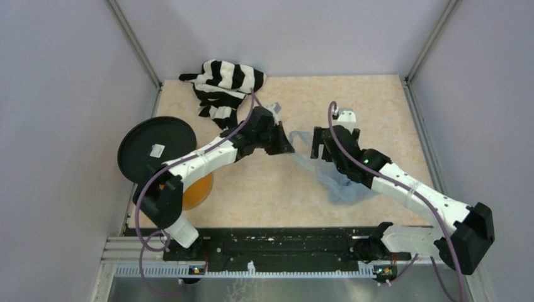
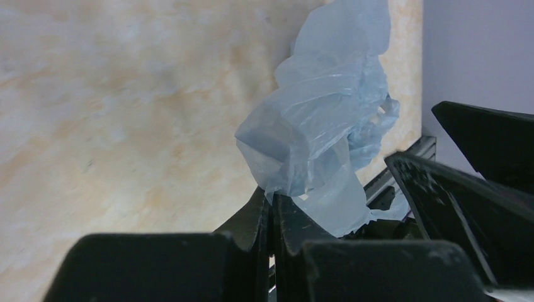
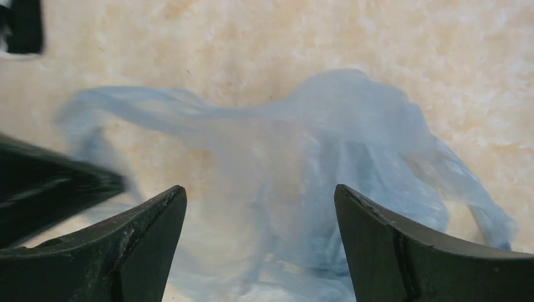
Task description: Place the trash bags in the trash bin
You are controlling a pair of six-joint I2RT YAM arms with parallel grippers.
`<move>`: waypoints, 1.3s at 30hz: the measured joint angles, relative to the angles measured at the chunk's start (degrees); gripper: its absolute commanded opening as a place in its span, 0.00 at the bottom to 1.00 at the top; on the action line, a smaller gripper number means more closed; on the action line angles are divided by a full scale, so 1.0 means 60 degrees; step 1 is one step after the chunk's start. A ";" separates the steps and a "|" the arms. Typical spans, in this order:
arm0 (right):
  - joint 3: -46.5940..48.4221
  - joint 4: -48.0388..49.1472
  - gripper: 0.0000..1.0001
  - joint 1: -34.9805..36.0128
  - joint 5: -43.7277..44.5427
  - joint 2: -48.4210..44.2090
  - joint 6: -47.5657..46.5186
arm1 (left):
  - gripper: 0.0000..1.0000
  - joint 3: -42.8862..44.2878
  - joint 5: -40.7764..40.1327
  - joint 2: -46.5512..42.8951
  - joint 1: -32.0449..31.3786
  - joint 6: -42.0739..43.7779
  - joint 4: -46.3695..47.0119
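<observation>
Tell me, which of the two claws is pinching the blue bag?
The left gripper: its jaws are shut on the trash bag. The right gripper hangs open over it.

The table (image 1: 271, 195) lies bare between my two arms, from the bag (image 1: 345, 185) to the near rail (image 1: 277, 242). My left forearm (image 1: 201, 157) crosses over the bin (image 1: 200, 190) and hides most of its mouth, with the disc (image 1: 154, 148) just beside it. My right gripper (image 1: 321, 145) stands close beside my left gripper (image 1: 288, 146), the cloth (image 1: 225, 85) lies behind them, and walls (image 1: 63, 126) hem both sides.
</observation>
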 measured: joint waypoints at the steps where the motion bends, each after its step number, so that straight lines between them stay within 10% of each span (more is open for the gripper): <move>1: 0.0182 -0.0124 0.89 0.0000 -0.0007 -0.0189 -0.0047 | 0.14 0.0277 0.0062 0.0299 -0.0182 -0.0015 0.0142; 7: 0.0980 -0.0678 0.91 0.0000 -0.0477 -0.1060 -0.0135 | 0.64 0.1883 0.0270 0.1628 -0.0794 0.0138 0.0525; 15: 0.1443 -0.1151 0.93 0.0000 -0.1450 -0.1300 -0.0135 | 0.94 0.2637 -0.0805 0.0780 -0.0769 0.1206 -0.0539; 33: 0.1690 -0.0229 0.93 0.0025 -0.4033 -0.0113 -0.0233 | 0.97 0.3242 -0.6961 -0.4987 -0.0754 0.2102 -0.5836; 39: 0.1694 0.0029 0.93 0.0117 -0.4510 0.0142 -0.0237 | 0.81 0.3628 -0.9031 -0.4907 -0.0754 0.1494 -0.7970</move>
